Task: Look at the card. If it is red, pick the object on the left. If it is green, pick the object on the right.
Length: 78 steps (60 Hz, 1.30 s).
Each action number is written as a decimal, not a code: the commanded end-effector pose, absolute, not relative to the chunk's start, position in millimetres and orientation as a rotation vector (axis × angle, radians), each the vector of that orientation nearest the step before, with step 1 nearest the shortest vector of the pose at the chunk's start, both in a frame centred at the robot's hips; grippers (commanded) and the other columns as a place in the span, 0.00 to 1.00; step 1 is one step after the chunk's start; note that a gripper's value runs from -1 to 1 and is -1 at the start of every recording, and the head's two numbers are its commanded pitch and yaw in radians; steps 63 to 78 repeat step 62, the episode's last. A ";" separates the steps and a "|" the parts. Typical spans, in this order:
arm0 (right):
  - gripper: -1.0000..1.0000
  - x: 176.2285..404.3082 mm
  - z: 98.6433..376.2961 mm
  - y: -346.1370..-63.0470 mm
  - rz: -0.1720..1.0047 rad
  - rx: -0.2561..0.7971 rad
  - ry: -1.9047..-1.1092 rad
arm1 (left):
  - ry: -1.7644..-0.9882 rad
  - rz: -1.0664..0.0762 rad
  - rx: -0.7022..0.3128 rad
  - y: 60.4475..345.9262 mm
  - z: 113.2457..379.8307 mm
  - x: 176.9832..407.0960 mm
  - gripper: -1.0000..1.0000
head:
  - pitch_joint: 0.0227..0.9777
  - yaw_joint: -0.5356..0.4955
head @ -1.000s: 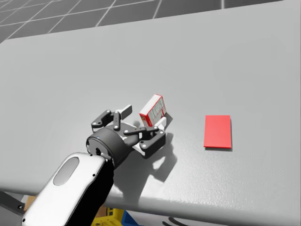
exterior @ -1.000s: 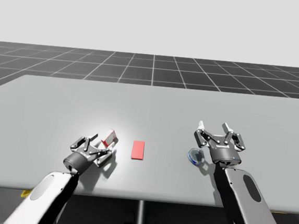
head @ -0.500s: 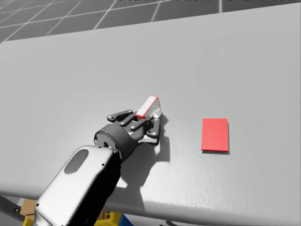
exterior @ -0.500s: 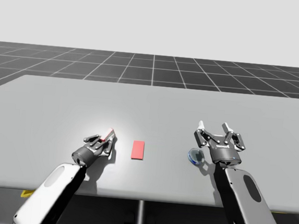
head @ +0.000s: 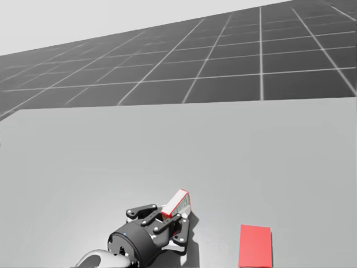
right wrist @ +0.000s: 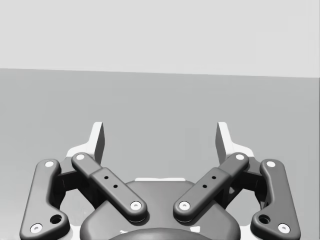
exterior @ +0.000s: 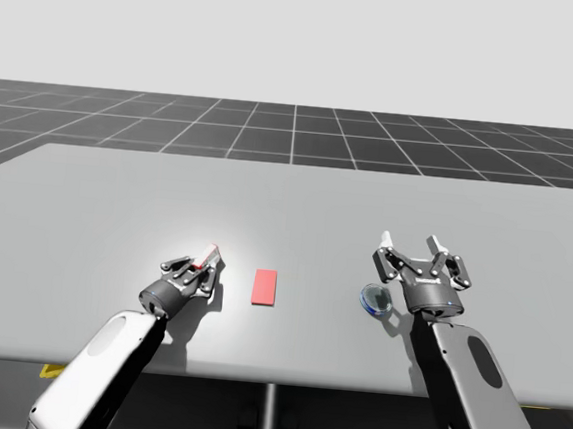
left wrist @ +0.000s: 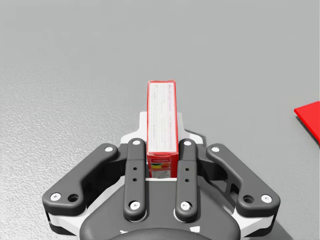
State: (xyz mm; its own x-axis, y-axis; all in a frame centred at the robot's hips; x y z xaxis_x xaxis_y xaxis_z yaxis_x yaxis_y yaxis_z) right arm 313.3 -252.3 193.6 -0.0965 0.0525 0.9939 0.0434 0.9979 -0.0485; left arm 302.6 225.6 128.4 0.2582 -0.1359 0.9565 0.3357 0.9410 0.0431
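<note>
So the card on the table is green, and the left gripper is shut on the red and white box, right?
Not quite. The card is red, not green, as the high view shows. The left gripper is indeed shut on the red and white box.

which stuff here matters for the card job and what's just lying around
In the job: red card, red-and-white box, left end effector shut on it.
Lying about: blue round object, open right end effector beside it.
</note>
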 end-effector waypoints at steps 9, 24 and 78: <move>0.00 312.7 193.1 -252.9 0.008 -0.073 -1.667 | -1.220 -0.380 -0.217 222.0 113.4 293.4 1.00 | 0.43 0.82; 0.00 312.8 193.3 -253.7 0.014 -0.064 -1.659 | -1.301 -0.382 -0.238 221.7 159.3 295.2 1.00 | 0.43 0.82; 0.00 312.2 196.4 -254.6 0.015 -0.002 -1.634 | -1.638 -0.369 -0.182 226.3 322.5 302.0 1.00 | 0.41 0.83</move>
